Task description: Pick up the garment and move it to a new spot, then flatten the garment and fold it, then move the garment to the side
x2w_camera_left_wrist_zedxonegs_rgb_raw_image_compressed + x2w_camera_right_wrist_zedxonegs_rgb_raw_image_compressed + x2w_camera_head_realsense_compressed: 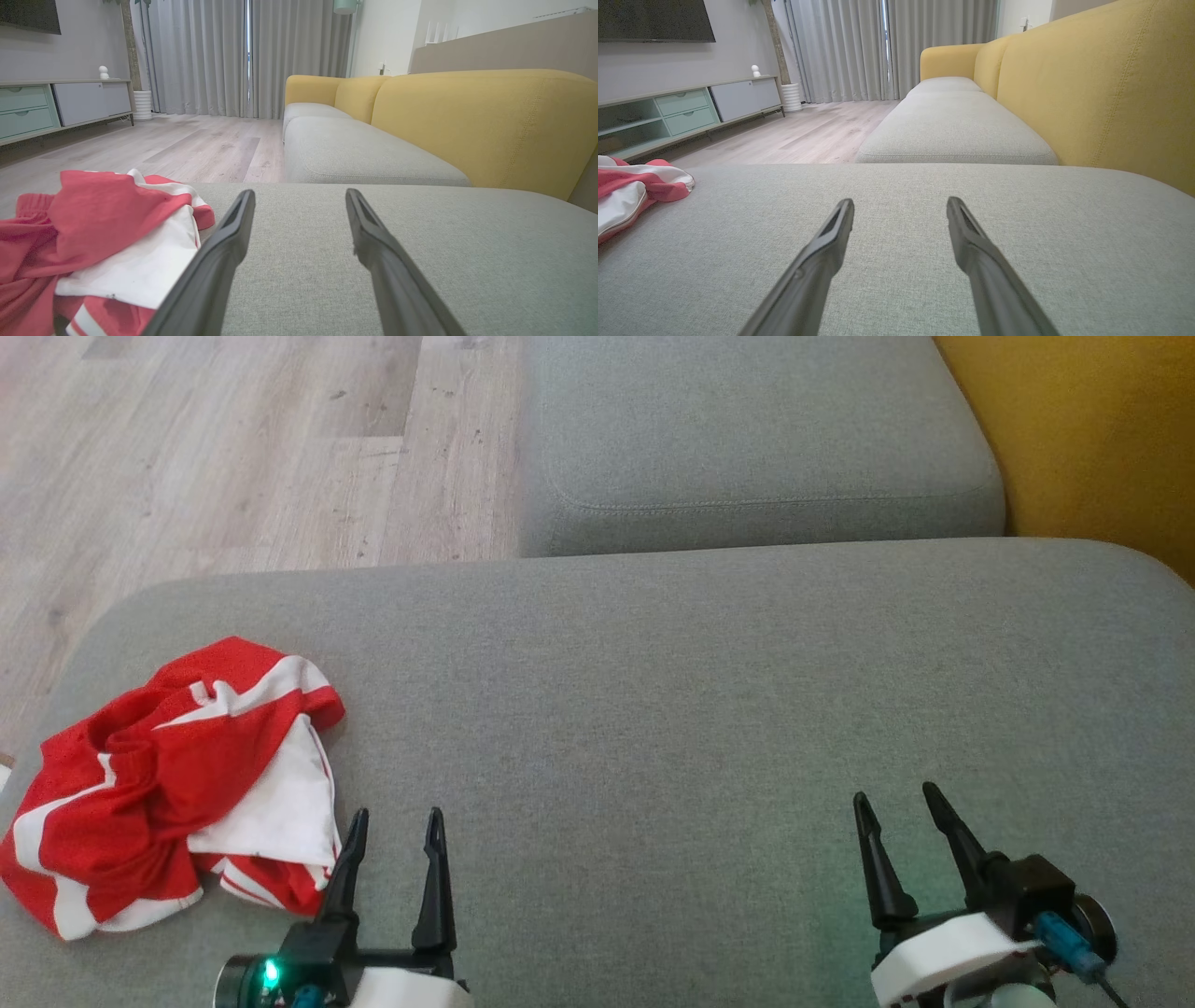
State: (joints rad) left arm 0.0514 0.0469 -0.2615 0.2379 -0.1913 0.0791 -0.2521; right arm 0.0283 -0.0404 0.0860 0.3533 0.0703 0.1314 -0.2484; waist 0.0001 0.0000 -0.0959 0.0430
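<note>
A crumpled red and white garment (177,784) lies in a heap at the left end of the grey sofa seat (700,709). My left gripper (398,819) hovers just right of the heap, open, its left finger close beside the white cloth. In the left wrist view the garment (103,242) bulges at the lower left, next to the open left gripper (299,196). Far to the right, my right gripper (894,795) stands open over bare cushion. From the right wrist view the garment (630,191) peeks in at the left edge, well away from the open right gripper (900,205).
A second grey seat cushion (756,439) lies beyond the near one, with the yellow sofa back (1092,439) along the right. Wooden floor (233,448) drops off past the left and far-left edge. A low cabinet (686,112) and curtains (859,46) stand across the room.
</note>
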